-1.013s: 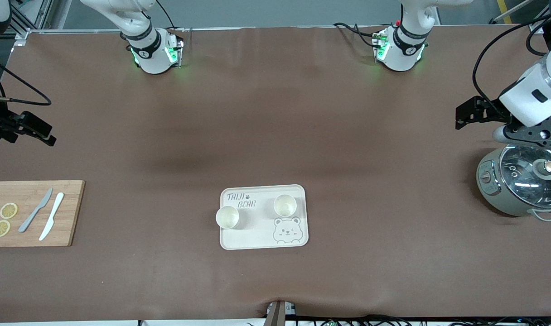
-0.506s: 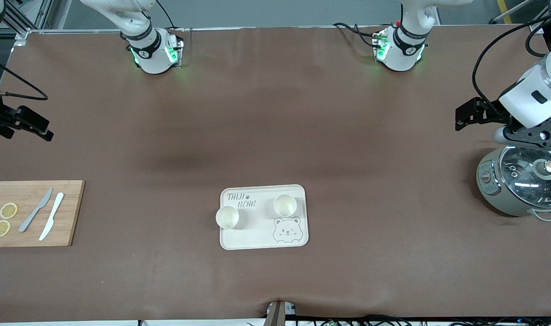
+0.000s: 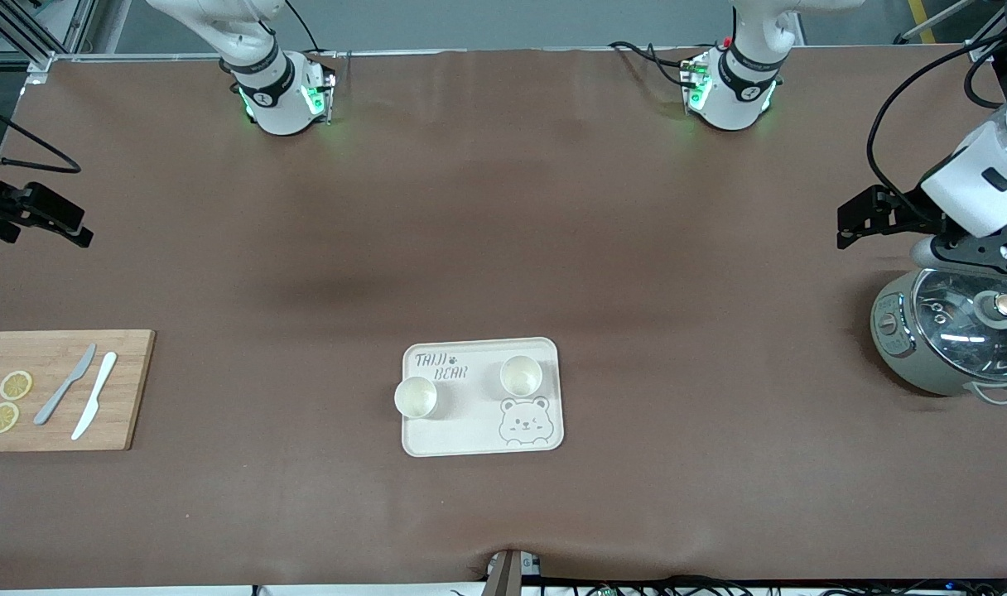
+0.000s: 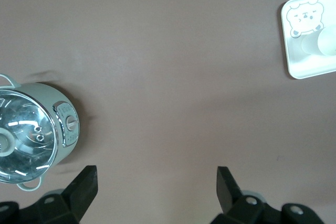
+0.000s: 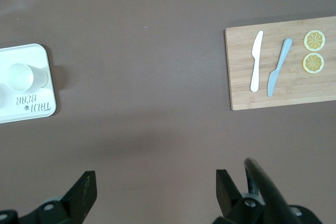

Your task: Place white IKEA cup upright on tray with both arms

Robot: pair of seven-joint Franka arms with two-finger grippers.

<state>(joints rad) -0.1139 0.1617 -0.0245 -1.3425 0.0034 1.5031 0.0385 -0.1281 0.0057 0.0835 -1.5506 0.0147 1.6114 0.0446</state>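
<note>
The cream tray [image 3: 470, 424] with bear drawing lies mid-table, near the front camera. Two white cups stand upright on it: one cup [image 3: 416, 397] at the rim toward the right arm's end, the other cup [image 3: 521, 376] beside the lettering. My left gripper [image 3: 845, 225] hangs open over bare table next to the cooker, nothing between its fingers [image 4: 86, 182]. My right gripper [image 3: 83, 232] hangs open over bare table at the right arm's end, also holding nothing [image 5: 156, 183]. Both wrist views catch the tray [image 4: 307, 64] [image 5: 26, 109] far off.
A grey cooker with glass lid [image 3: 955, 339] stands at the left arm's end. A wooden cutting board [image 3: 127, 389] with two knives and two lemon slices lies at the right arm's end. Brown mat covers the table.
The right gripper has drifted toward the bases' side of the table. The left gripper has barely moved. Tray and cups have not moved.
</note>
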